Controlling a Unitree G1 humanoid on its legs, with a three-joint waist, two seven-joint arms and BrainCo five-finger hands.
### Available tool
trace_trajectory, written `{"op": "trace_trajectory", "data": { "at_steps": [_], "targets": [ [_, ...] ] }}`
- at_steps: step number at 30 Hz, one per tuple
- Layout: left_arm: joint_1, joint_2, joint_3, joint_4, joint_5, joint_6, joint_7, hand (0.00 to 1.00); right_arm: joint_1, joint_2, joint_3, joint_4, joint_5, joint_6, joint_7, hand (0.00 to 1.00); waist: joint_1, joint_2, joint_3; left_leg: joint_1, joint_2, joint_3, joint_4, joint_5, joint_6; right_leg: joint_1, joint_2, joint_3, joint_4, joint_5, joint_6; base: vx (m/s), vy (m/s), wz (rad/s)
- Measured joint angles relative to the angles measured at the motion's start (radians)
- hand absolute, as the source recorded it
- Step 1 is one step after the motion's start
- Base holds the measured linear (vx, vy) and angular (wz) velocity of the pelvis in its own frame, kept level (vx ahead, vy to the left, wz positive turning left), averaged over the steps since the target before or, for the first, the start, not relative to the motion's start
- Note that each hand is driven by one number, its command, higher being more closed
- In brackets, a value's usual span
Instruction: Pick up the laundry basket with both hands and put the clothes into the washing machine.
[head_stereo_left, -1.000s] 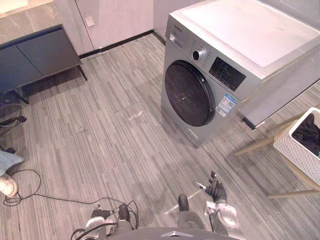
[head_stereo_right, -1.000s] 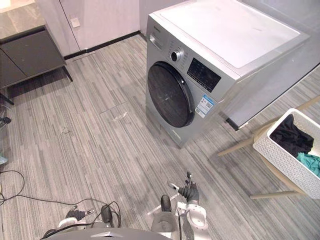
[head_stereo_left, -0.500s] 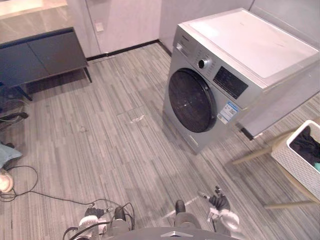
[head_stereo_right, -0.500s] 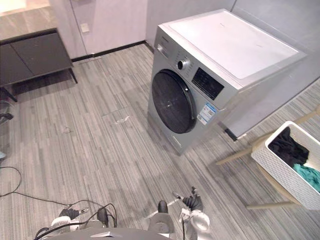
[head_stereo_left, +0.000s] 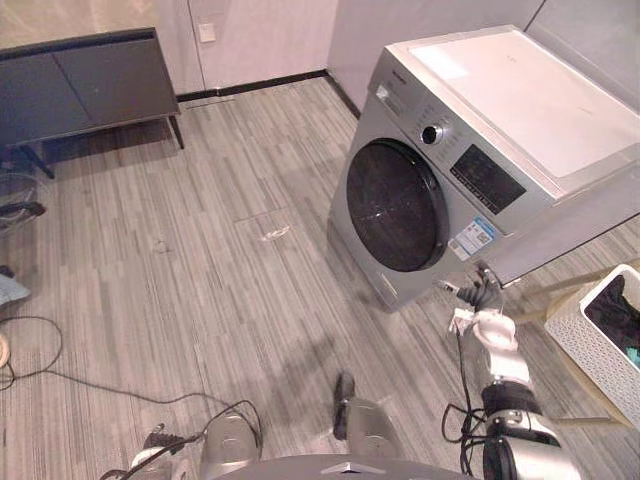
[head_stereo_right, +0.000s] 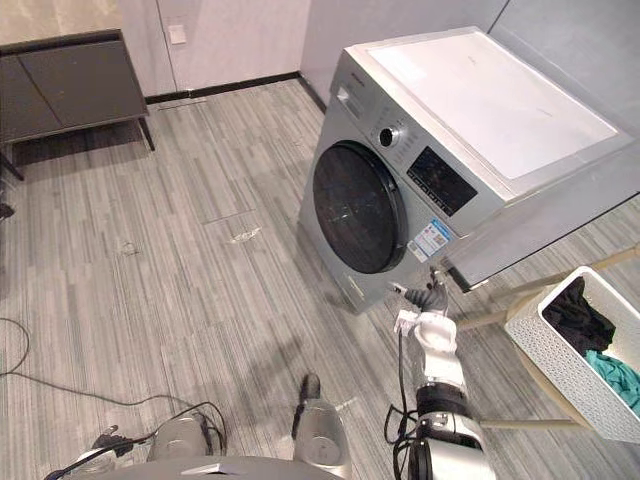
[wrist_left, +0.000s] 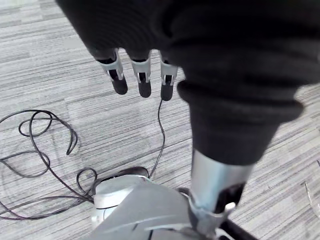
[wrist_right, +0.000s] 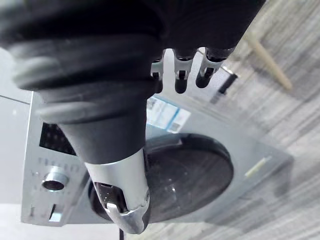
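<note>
Two hands, both empty, and a basket not yet reached.

Left eye view: the silver-grey front-loading washing machine (head_stereo_left: 480, 140) stands on the striped grey floor (head_stereo_left: 200, 260) with its round dark door (head_stereo_left: 395, 205) shut. The right hand (head_stereo_left: 478, 298) is raised just before the machine's lower corner.

Right eye view: the white perforated plastic laundry basket (head_stereo_right: 555, 360) sits on a pale wooden stand (head_stereo_right: 482, 319) at the robot's far right. Its mouth faces upward, its long axis apparently runs rightward out of frame, and one short end faces the machine. A black garment (head_stereo_right: 572, 318) and teal cloth (head_stereo_right: 612, 372) lie inside.

Left wrist view: the left hand (wrist_left: 143, 75) hangs over the floor, fingers straight and side by side.

Right wrist view: fingers (wrist_right: 181, 75) straight, loosely parted, holding nothing.

Probable hazards: an uneven two-handed lift could tip the basket off its slim stand, and the shut door would block loading while both hands are occupied.
</note>
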Motion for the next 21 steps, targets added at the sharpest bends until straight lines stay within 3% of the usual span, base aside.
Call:
{"op": "trace_trajectory", "data": {
  "at_steps": [2, 4, 5, 8, 9, 10, 12, 14, 15, 17, 19, 21],
  "targets": [
    [-0.016, -0.043, -0.002, 0.006, 0.000, 0.001, -0.002, 0.00, 0.000, -0.043, -0.001, 0.000, -0.001, 0.001, 0.000, 0.00, -0.022, 0.076, -0.014, 0.014, 0.027, -0.028, -0.082, 0.027, -0.034, -0.011, 0.031, -0.043, 0.026, -0.041, -0.023, 0.23, -0.182, 0.26],
    [-0.018, -0.065, 0.000, 0.003, 0.000, 0.001, -0.003, 0.00, 0.002, -0.052, -0.006, 0.000, -0.018, 0.017, 0.003, 0.00, -0.046, 0.101, -0.021, 0.040, 0.040, -0.046, -0.141, 0.087, -0.068, -0.024, 0.033, -0.080, 0.085, -0.093, -0.043, 0.26, -0.161, 0.40],
    [-0.018, -0.068, 0.000, 0.000, 0.000, 0.001, -0.003, 0.00, 0.004, -0.052, -0.005, -0.001, -0.029, 0.022, 0.006, 0.00, -0.049, 0.100, -0.020, 0.046, 0.042, -0.048, -0.146, 0.115, -0.086, -0.023, 0.032, -0.087, 0.105, -0.111, -0.048, 0.27, -0.213, 0.40],
    [-0.014, -0.081, 0.002, -0.026, 0.000, 0.000, -0.012, 0.00, 0.062, -0.061, -0.005, -0.069, -0.040, 0.027, 0.021, 0.00, -0.049, 0.101, -0.021, 0.017, 0.065, -0.081, 0.003, 0.157, -0.051, 0.049, 0.032, -0.136, 0.144, -0.189, -0.064, 0.20, -0.222, 0.46],
    [-0.014, -0.081, 0.011, -0.036, -0.002, -0.001, -0.017, 0.00, 0.072, -0.063, -0.003, -0.079, -0.040, 0.027, 0.024, 0.00, -0.045, 0.100, -0.020, -0.026, 0.077, -0.088, 0.126, 0.184, -0.010, 0.084, 0.032, -0.145, 0.146, -0.207, -0.068, 0.14, -0.198, 0.23],
    [-0.007, -0.083, 0.018, -0.052, -0.008, -0.003, -0.022, 0.00, 0.075, -0.066, -0.001, -0.083, -0.040, 0.027, 0.037, 0.00, -0.036, 0.101, -0.020, -0.059, 0.085, -0.092, 0.234, 0.232, 0.045, 0.114, 0.031, -0.145, 0.149, -0.224, -0.076, 0.13, -0.194, 0.09],
    [-0.001, -0.089, 0.021, -0.063, -0.010, -0.003, -0.023, 0.00, 0.082, -0.079, 0.010, -0.097, -0.041, 0.027, 0.044, 0.00, -0.023, 0.096, -0.014, -0.097, 0.091, -0.088, 0.334, 0.336, 0.066, 0.155, 0.019, -0.135, 0.142, -0.245, -0.083, 0.10, -0.144, -0.12],
    [0.001, -0.095, 0.021, -0.059, -0.019, -0.003, -0.024, 0.00, 0.083, -0.102, 0.013, -0.101, -0.046, 0.028, 0.043, 0.00, -0.027, 0.107, -0.016, -0.137, 0.091, -0.081, 0.392, 0.259, 0.069, 0.175, 0.005, -0.135, 0.133, -0.269, -0.098, 0.10, -0.073, -0.02],
    [0.001, -0.100, 0.023, -0.060, -0.019, -0.004, -0.024, 0.00, 0.083, -0.111, 0.012, -0.101, -0.058, 0.030, 0.043, 0.00, -0.032, 0.114, -0.015, -0.161, 0.076, -0.073, 0.346, 0.197, 0.063, 0.177, -0.002, -0.135, 0.126, -0.270, -0.095, 0.08, -0.018, 0.06],
    [0.003, -0.108, 0.034, -0.062, -0.018, -0.002, -0.025, 0.00, 0.083, -0.113, 0.012, -0.101, -0.069, 0.034, 0.043, 0.00, -0.036, 0.123, -0.014, -0.155, 0.048, -0.077, 0.100, 0.174, 0.037, 0.168, -0.006, -0.142, 0.126, -0.260, -0.082, 0.08, 0.032, 0.01],
    [0.014, -0.122, 0.046, -0.059, -0.016, -0.001, -0.027, 0.00, 0.082, -0.123, 0.010, -0.101, -0.076, 0.035, 0.043, 0.00, -0.041, 0.142, -0.017, -0.129, 0.017, -0.095, -0.137, 0.220, 0.008, 0.149, -0.006, -0.131, 0.146, -0.271, -0.066, 0.12, 0.130, -0.17],
    [0.028, -0.142, 0.050, -0.049, -0.016, -0.001, -0.030, 0.00, 0.080, -0.141, 0.001, -0.101, -0.077, 0.035, 0.043, 0.00, -0.048, 0.172, -0.016, -0.099, 0.007, -0.095, -0.180, 0.289, 0.010, 0.151, -0.001, -0.110, 0.171, -0.291, -0.034, 0.17, 0.271, -0.34]
  ]
}}
